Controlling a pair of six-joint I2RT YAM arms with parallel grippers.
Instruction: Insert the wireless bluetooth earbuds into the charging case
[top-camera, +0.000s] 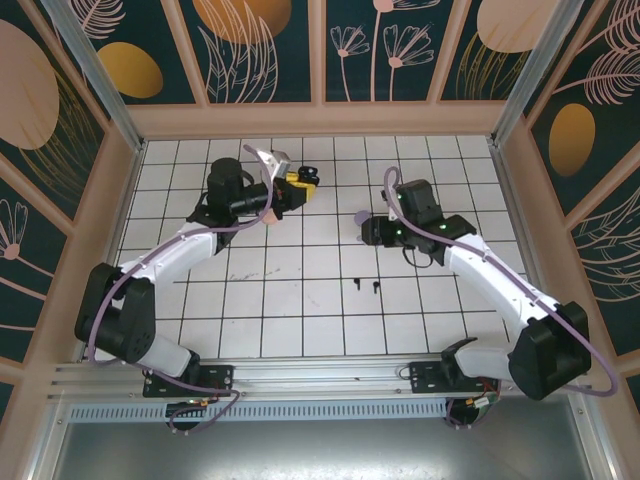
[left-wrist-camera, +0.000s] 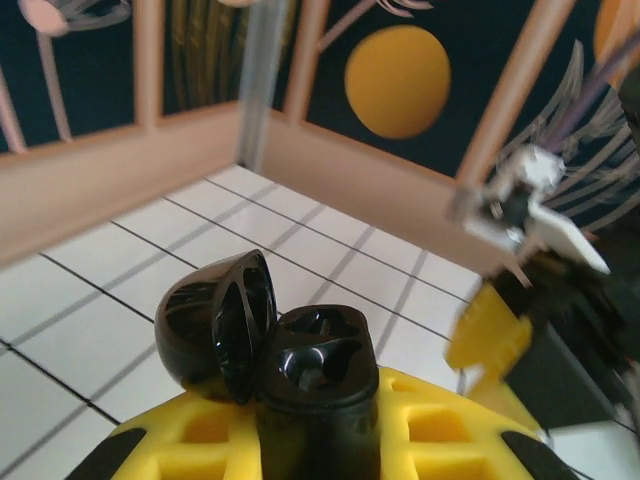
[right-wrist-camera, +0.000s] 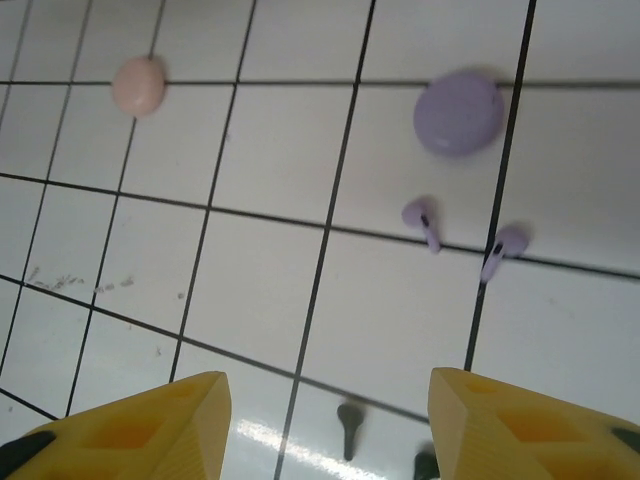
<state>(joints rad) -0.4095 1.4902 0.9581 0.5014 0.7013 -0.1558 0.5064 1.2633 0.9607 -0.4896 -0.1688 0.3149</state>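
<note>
Two tiny black earbuds (right-wrist-camera: 348, 428) could be knocked aside by the parted right claw (right-wrist-camera: 325, 392) hovering over them, while the open black case (left-wrist-camera: 310, 360) is gripped by the left claw (left-wrist-camera: 320, 450).

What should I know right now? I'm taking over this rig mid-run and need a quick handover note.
Left gripper: jaws shut on the open black case; its sockets look empty.
Right gripper: jaws open, empty, above the table.
Two black earbuds and two lavender earbuds lie loose on the table; lavender case and pink case beyond.
Done: no earbud visibly seated.
Left: insert them all.
</note>
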